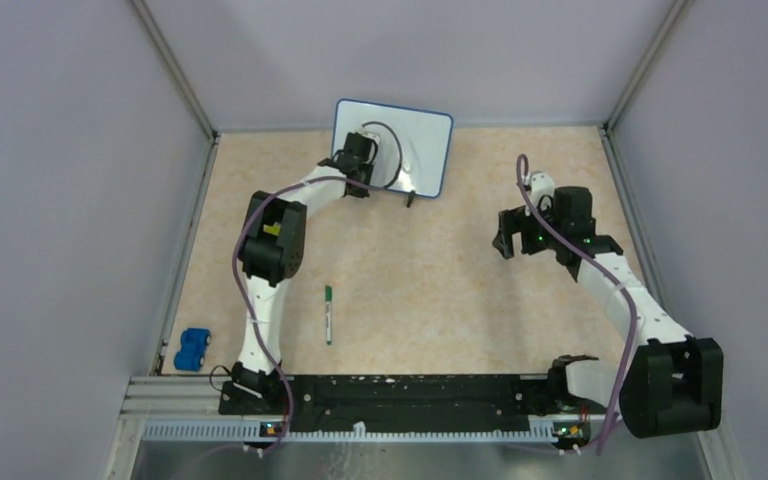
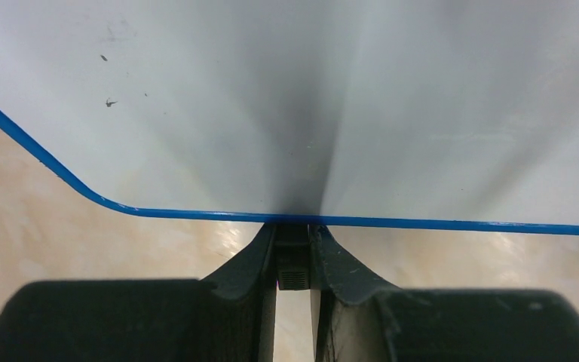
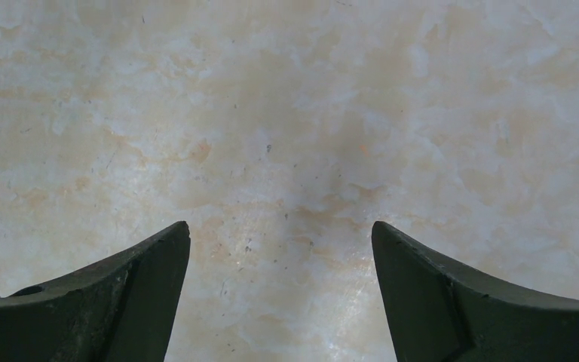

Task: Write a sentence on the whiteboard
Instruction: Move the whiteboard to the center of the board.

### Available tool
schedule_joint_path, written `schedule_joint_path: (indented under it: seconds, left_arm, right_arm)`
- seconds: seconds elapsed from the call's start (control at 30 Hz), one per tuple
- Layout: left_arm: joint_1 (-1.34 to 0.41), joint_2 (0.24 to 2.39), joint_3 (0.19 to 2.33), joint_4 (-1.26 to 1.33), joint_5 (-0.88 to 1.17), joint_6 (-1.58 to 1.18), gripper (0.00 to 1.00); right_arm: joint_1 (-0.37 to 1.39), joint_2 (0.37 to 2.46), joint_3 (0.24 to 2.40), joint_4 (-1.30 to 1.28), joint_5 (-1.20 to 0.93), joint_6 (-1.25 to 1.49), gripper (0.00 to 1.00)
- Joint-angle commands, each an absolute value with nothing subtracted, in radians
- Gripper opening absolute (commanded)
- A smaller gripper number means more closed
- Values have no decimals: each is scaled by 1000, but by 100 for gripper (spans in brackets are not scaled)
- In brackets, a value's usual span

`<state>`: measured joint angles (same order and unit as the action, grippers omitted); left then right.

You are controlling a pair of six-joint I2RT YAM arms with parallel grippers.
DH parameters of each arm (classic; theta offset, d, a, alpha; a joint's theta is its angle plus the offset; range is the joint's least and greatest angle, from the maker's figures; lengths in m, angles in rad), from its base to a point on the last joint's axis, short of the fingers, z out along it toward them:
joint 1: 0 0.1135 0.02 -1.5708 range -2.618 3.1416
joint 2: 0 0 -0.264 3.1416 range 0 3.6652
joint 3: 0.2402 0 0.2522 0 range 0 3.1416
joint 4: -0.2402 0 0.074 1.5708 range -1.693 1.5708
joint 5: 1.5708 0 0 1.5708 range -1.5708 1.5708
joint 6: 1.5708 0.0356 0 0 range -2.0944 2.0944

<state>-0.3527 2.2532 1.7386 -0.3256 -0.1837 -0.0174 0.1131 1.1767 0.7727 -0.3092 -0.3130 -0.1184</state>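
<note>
A robotics lab test cell: plain pale-grey panel walls (image 1: 60,150) on thin aluminium corner posts (image 1: 175,70) box in the beige marbled tabletop (image 1: 430,290) ahead of and to either side of the left gripper (image 2: 294,237) and the right gripper (image 3: 279,234); a slotted aluminium rail (image 1: 170,400) lies behind them.

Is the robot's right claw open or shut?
Open. On the right claw, the two fingers stand wide apart, with only the table showing between them; nothing is held.

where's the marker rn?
Top view: the marker lies loose on the table, left of centre, just right of the left arm, between the base rail and the whiteboard.
</note>
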Motion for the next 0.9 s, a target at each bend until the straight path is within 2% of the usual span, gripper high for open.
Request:
schedule_joint_path:
  seconds: [0.0,0.3,0.43,0.53,0.57,0.63,0.7,0.87]
  left_arm:
    - [-431,2165,1681,-460,-146,-126,3]
    - [-587,2040,1505,-440,-187,-283,6]
    - [-654,2032,1456,-441,-187,-340,17]
    - [-697,2029,1422,-433,-187,-361,21]
    - [-707,2026,1413,-425,-174,-368,24]
    - [-721,2023,1400,-423,-143,-381,38]
    - [-729,2010,1388,-415,-97,-384,43]
    - [-731,1974,1375,-410,74,-372,54]
  right_arm:
    - [115,1112,773,-329,-306,-110,87]
    - [115,1030,727,-242,-334,-91,84]
    - [114,1062,748,-266,-354,-91,84]
    - [114,1062,737,-250,-351,-76,84]
    - [114,1058,730,-243,-351,-65,84]
    - [115,1048,717,-230,-363,-64,85]
    - [114,1043,713,-231,-383,-65,85]
    - [121,1071,712,-245,-408,-79,76]
